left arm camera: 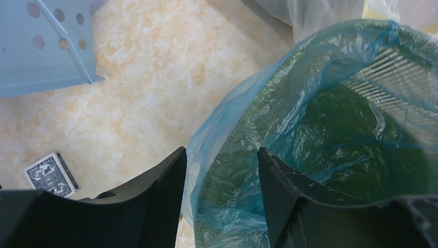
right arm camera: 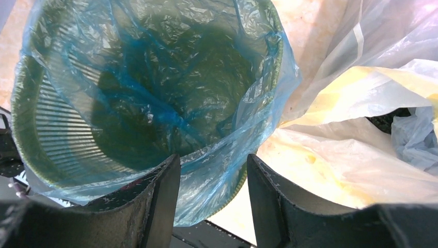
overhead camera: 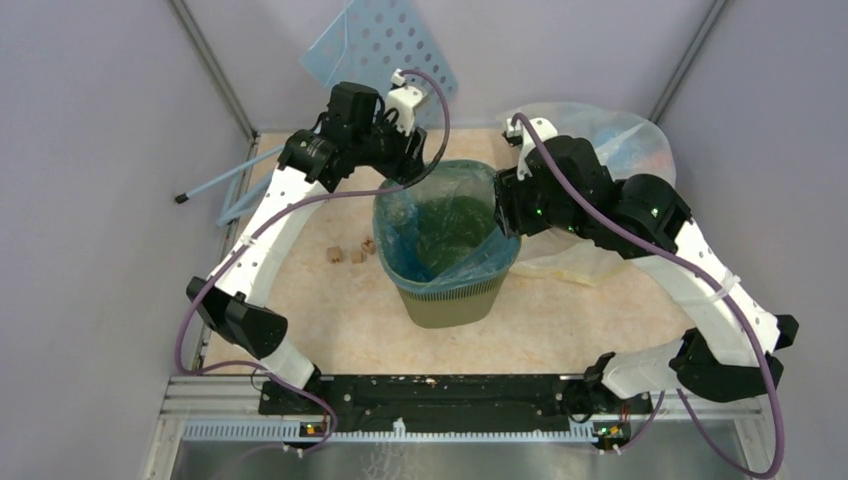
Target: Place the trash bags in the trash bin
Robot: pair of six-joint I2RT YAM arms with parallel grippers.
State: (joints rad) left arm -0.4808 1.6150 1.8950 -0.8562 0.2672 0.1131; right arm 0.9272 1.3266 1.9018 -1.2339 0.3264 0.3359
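Observation:
The olive-green trash bin [overhead camera: 455, 300] stands upright in the middle of the table. The light-blue trash bag [overhead camera: 400, 215] lines its inside and drapes over the rim. My left gripper [overhead camera: 412, 168] is open at the bin's far-left rim; in the left wrist view [left arm camera: 221, 157] its jaws straddle the bag edge [left arm camera: 206, 155] without closing on it. My right gripper [overhead camera: 497, 212] is open at the bin's right rim; in the right wrist view [right arm camera: 213, 164] the bag's folded-over edge [right arm camera: 217, 175] lies between its jaws. The bin's ribbed inside [right arm camera: 57, 134] shows through the bag.
A large clear yellowish bag [overhead camera: 600, 140] stuffed with items lies right of the bin, also in the right wrist view [right arm camera: 361, 129]. A perforated light-blue panel [overhead camera: 375, 45] leans at the back. Small wooden blocks [overhead camera: 345, 253] lie left of the bin. A card deck [left arm camera: 50, 174] lies on the table.

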